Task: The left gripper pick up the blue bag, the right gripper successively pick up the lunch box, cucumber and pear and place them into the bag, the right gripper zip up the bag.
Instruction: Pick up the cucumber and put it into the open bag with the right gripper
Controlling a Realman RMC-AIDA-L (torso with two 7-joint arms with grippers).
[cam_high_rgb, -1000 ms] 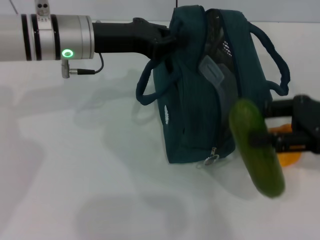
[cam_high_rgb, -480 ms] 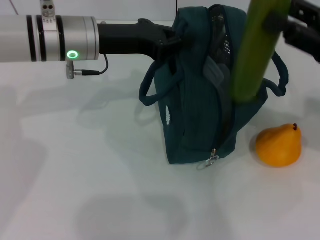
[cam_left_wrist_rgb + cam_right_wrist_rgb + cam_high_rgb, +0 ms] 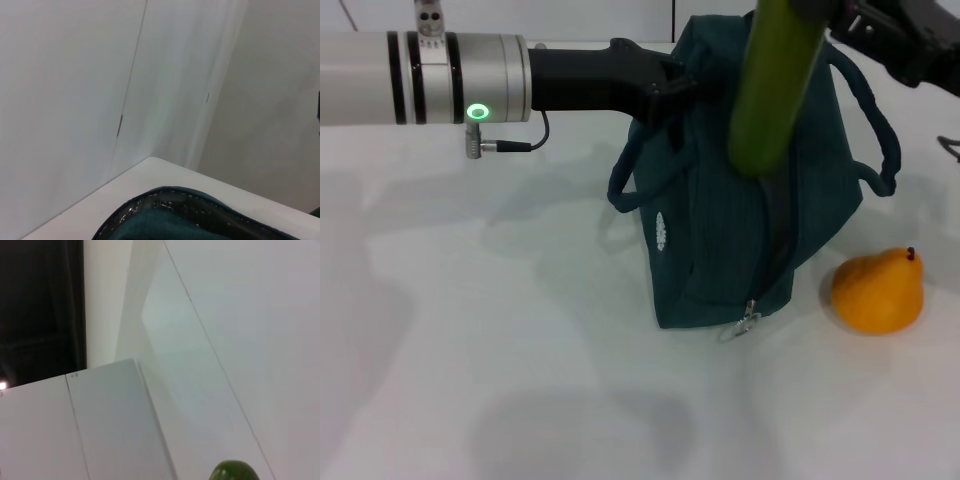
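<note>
Cucumber (image 3: 772, 85) carried nearly upright by the right gripper (image 3: 840, 12), which is clenched on its upper part at the far right top of the head view; its lower end hangs in front of the open mouth of the blue bag (image 3: 740, 220), a pose that, by judgement, lines the long fruit up to slide end-first into the opening. Whether the tip has already entered the mouth cannot be told. Left gripper (image 3: 670, 85), reaching in from the left on a silver wrist with a lit green ring, is clamped on the bag's near-left top edge by a handle, apparently to keep the soft bag standing and its mouth held open for loading. Left wrist view shows only the bag's rim with a strip of foil lining (image 3: 165, 202). Right wrist view shows just the rounded end of the cucumber. Pear (image 3: 878, 291) rests on the white table (image 3: 470, 350) just right of the bag, apart from it and not yet picked. Lunch box is not visible; it may be inside the bag. Zipper pull (image 3: 748, 323) hangs at the bag's near lower corner, so the zip remains undone. No legible writing appears; a small pale mark (image 3: 662, 231) on the bag's side cannot be read.
</note>
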